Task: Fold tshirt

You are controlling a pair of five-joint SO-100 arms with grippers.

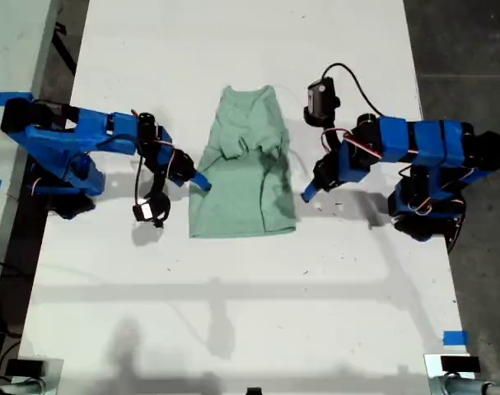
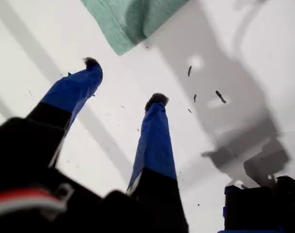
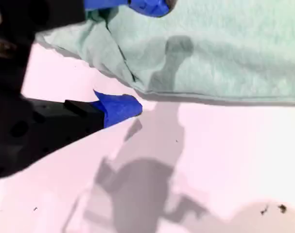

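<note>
My second gripper (image 3: pixel 137 58) fills the near field of its own camera, jaws apart and straddling the folded side edge of the tshirt (image 3: pixel 210 48): one blue fingertip (image 3: pixel 119 108) is above the white table (image 3: pixel 225 160) just outside the cloth, the other hangs above the fabric. My first gripper (image 2: pixel 123 80) is also spread wide, both tips over bare table, with only a corner of the tshirt (image 2: pixel 130 19) near them and nothing between the jaws.

In the exterior view the tshirt (image 1: pixel 245 164) lies mid-table between the arms, sleeves already turned in, narrowed to a rough column with a lumpy bunch around the chest.

The main risk is an uneven grab. If my second gripper closes where it is, it may take only the top layer of the folded edge and peel the sleeve back open. Whether the lower fingertip will go under the cloth or merely beside it is hard to judge here. My first gripper, off the fabric, could close on nothing, so one side lifts alone and the fold skews.
</note>
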